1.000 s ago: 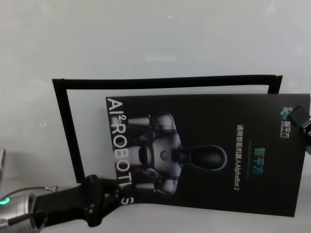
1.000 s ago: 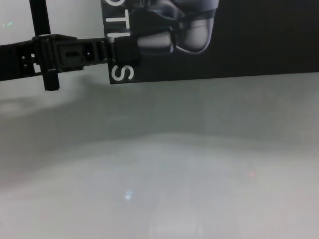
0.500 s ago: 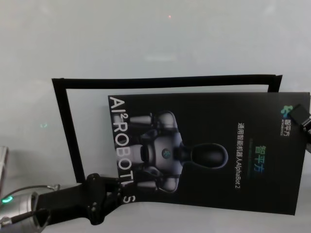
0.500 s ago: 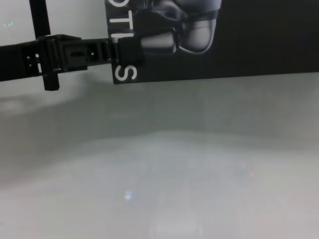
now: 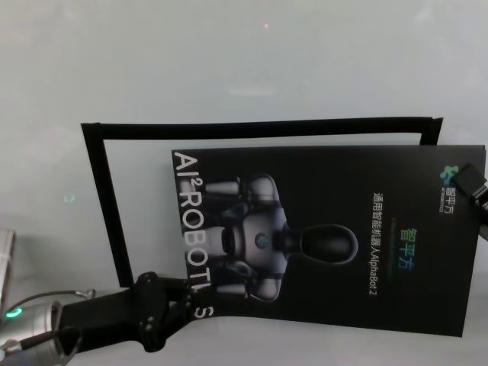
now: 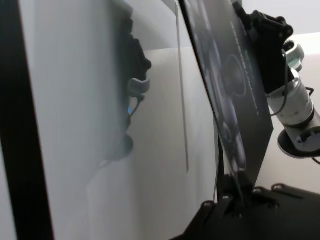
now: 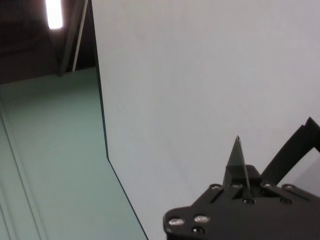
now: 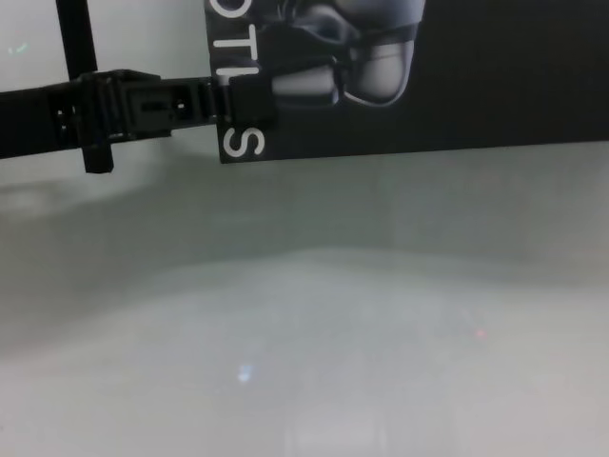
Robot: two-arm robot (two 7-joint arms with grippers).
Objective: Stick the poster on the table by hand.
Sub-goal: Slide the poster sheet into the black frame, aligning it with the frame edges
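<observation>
A large black glossy poster [image 5: 335, 244] is held flat above a pale grey-white desk [image 5: 229, 61], its picture side up, showing a grey-white robot figure, big white capital letters along its left edge and small white text to the right of the figure. The poster overlaps the right and near part of a thin black rectangular outline [image 5: 95, 198] marked on the desk, which shows beyond the poster's far edge and to its left. The left tool [image 5: 177, 299] is clenched on the poster's near left corner, beside the white letter S, its black arm running off to the poster's left. The right tool [image 5: 474, 189] grips the poster's right edge near the far corner, close to a small green and blue logo, with the sheet pinched between its fingers.
</observation>
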